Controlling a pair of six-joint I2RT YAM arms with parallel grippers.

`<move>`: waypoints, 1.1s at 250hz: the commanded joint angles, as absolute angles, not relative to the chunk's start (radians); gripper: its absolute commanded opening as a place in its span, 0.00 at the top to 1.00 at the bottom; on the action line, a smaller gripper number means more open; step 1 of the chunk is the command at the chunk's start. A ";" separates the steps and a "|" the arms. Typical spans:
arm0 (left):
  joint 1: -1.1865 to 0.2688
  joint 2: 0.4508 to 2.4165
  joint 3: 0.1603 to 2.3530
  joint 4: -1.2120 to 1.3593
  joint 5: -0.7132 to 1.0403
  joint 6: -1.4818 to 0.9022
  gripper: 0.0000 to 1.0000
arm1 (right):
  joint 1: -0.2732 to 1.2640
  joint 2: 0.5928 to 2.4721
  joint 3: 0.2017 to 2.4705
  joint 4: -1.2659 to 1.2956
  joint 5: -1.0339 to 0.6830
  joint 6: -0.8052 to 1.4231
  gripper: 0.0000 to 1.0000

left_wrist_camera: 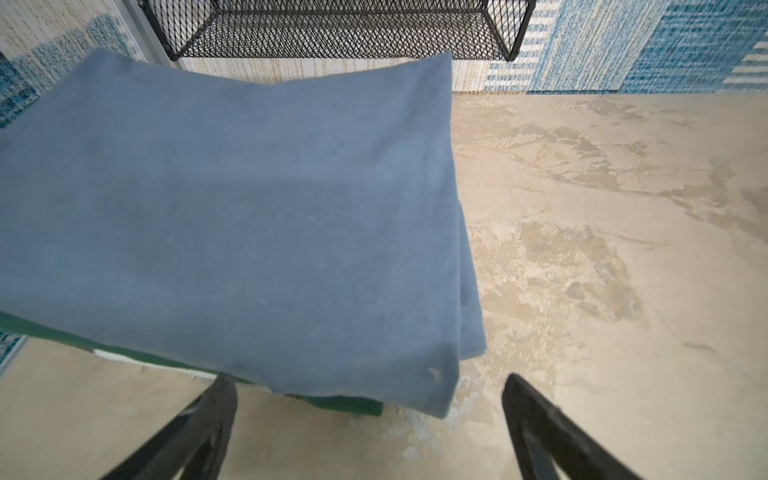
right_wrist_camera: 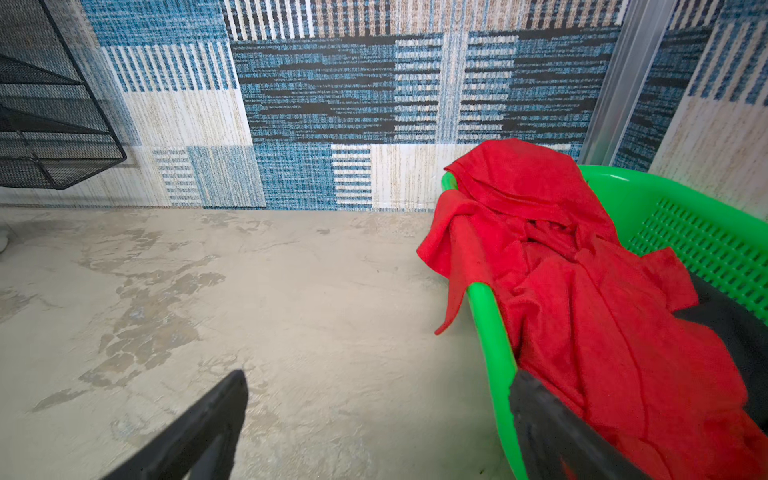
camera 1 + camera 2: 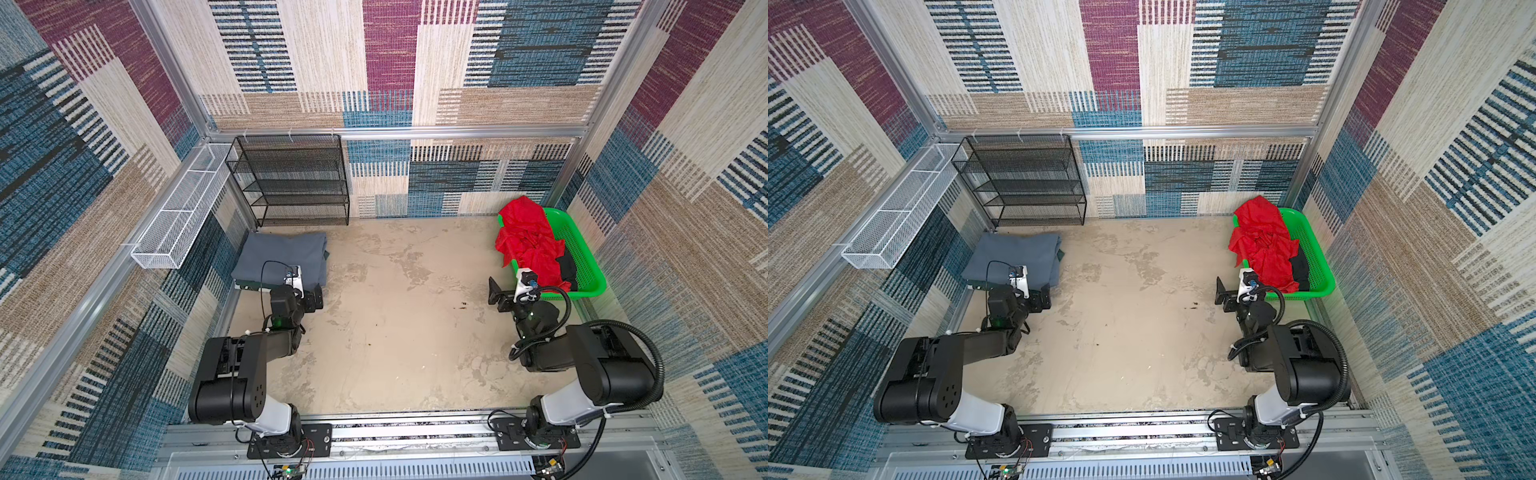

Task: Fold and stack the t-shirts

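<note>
Black arms, white base joints, perhaps green indicator lights.

No legible text, label, brand, number or sign in any view. A white patch on the dark green cloth under the folded grey shirt, just ahead of the left gripper, is mostly covered and cannot be read.
</note>
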State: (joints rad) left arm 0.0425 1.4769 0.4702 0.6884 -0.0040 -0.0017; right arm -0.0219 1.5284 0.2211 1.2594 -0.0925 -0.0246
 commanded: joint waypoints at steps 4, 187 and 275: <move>0.044 1.430 0.497 0.580 -0.048 -0.038 0.00 | -0.006 1.491 0.250 1.210 -0.003 -0.023 0.01; -0.131 1.146 0.531 0.283 -0.146 -0.162 0.01 | -0.005 1.074 0.580 0.428 0.222 0.294 0.02; -0.397 1.209 0.756 0.094 -0.002 -0.333 0.03 | -0.062 1.354 1.029 -0.072 0.109 0.362 0.01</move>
